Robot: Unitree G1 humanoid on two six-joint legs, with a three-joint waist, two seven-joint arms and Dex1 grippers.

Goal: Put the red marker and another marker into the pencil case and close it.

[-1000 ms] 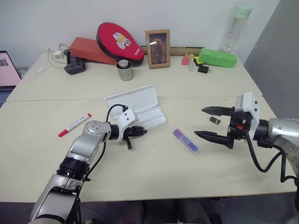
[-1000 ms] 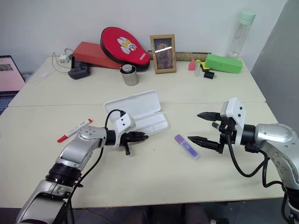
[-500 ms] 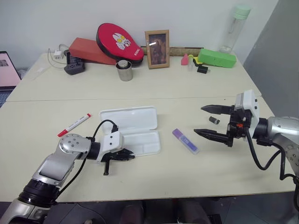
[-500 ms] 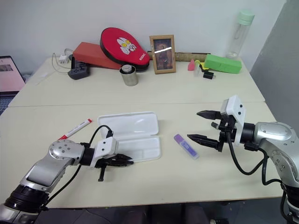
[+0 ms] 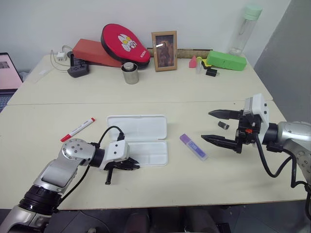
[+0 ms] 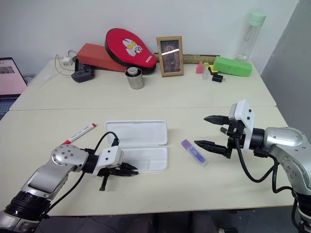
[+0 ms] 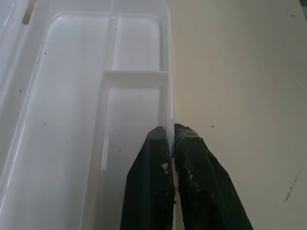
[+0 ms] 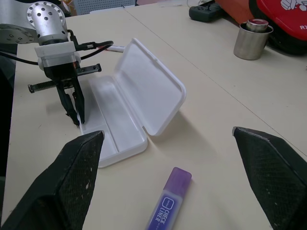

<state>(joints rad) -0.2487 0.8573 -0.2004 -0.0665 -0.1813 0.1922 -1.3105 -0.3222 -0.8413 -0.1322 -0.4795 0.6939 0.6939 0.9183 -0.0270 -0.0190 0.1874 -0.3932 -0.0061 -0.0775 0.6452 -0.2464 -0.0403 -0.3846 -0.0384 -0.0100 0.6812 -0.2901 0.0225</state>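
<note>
Fingers of the left gripper (image 7: 171, 136), nearest the robot, are pressed together on the thin front wall of the pencil case (image 5: 146, 153), pinching the rim of its tray near the middle. The case lies open on the table (image 5: 160, 189), lid tilted back behind the tray, and both compartments look empty.

My judgement is that the step in hand is positioning the case, so the grip should be let go cleanly: part the fingers fully before lifting away, so the light plastic wall is not dragged or the tray tipped. The tray should lie square and open-side up, with room on either side for a marker to come in.

The left forearm lies low over the table, elbow out to the left, gripper pointing across to the right and tilted down at the rim.

To the left of the case, a little farther back, the red marker (image 5: 77, 129) lies slantwise on the table, well apart from both grippers. To the right of the case lies the purple marker (image 5: 193, 146), untouched.

Just beyond that marker the right gripper (image 5: 217, 127) hangs above the table with its fingers spread wide, holding nothing, pointing left toward the case with the forearm roughly level.
</note>
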